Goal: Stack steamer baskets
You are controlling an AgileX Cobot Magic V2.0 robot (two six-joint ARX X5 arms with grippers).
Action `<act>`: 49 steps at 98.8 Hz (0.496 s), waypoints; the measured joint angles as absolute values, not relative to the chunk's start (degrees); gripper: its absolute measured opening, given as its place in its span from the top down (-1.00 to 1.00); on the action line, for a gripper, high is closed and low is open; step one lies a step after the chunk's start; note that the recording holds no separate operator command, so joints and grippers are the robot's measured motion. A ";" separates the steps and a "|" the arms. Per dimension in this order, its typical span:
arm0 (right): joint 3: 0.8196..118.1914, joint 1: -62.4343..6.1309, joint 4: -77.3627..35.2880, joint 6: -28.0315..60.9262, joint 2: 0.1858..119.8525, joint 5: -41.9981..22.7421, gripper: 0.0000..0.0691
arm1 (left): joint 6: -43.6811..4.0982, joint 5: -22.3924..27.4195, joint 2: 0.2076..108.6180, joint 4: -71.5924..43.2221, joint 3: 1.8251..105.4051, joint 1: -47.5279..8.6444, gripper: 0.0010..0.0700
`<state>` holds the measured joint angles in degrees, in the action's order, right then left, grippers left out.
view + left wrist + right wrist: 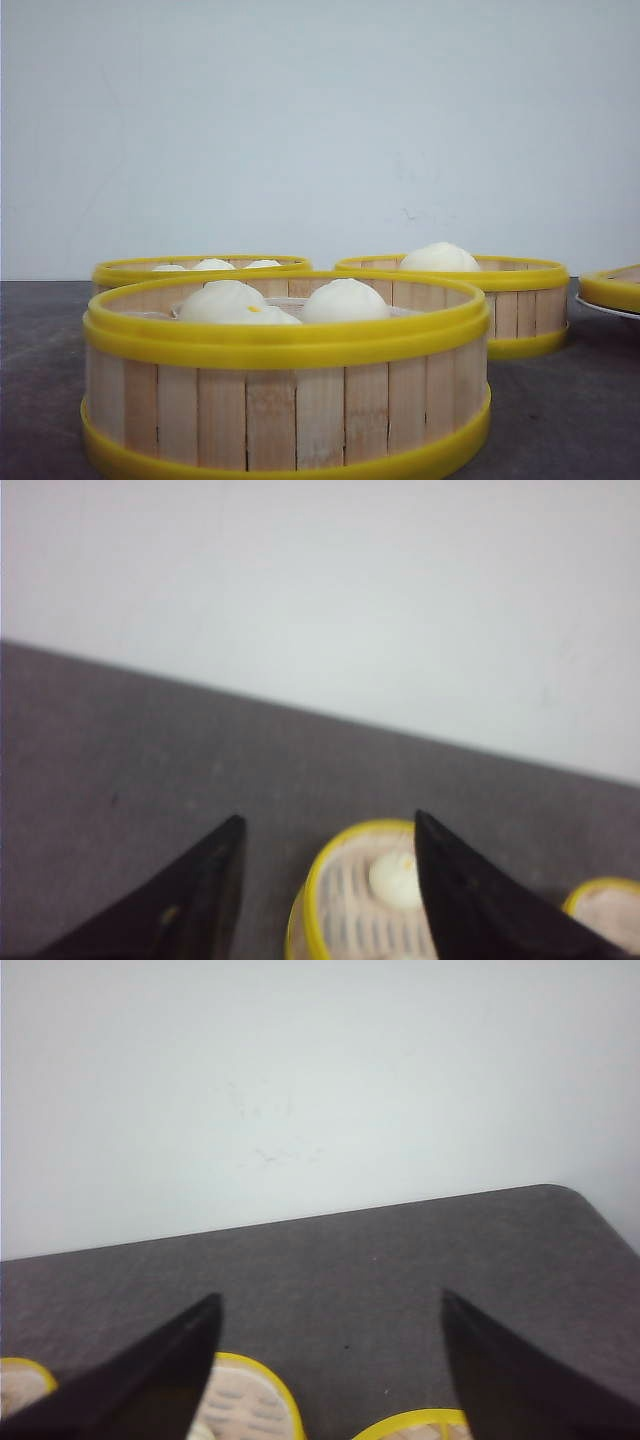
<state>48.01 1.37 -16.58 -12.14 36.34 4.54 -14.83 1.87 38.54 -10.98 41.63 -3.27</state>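
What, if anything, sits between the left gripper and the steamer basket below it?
Nothing visible. In the left wrist view the left gripper is open, its fingers apart, and the steamer basket with one bun inside shows between them. No lid or other object covers it.

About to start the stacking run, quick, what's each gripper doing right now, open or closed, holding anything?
Left gripper: open, holding nothing, above a steamer basket.
Right gripper: open, holding nothing, over the table.
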 joint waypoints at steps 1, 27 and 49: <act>48.01 1.30 -16.60 -12.14 36.36 4.54 -0.36 | -14.66 1.87 38.94 -10.98 41.63 -3.33 0.04; 48.01 -0.51 -16.58 -11.79 37.50 4.56 -0.43 | -10.81 1.87 52.38 -11.84 47.40 -6.17 0.02; 48.01 -2.33 -16.71 -11.79 38.74 4.56 -0.43 | -7.73 1.89 69.08 -18.44 58.74 -7.94 0.02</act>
<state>48.01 -2.33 -16.71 -11.79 38.74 4.56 -7.73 1.89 69.08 -18.44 58.74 -7.94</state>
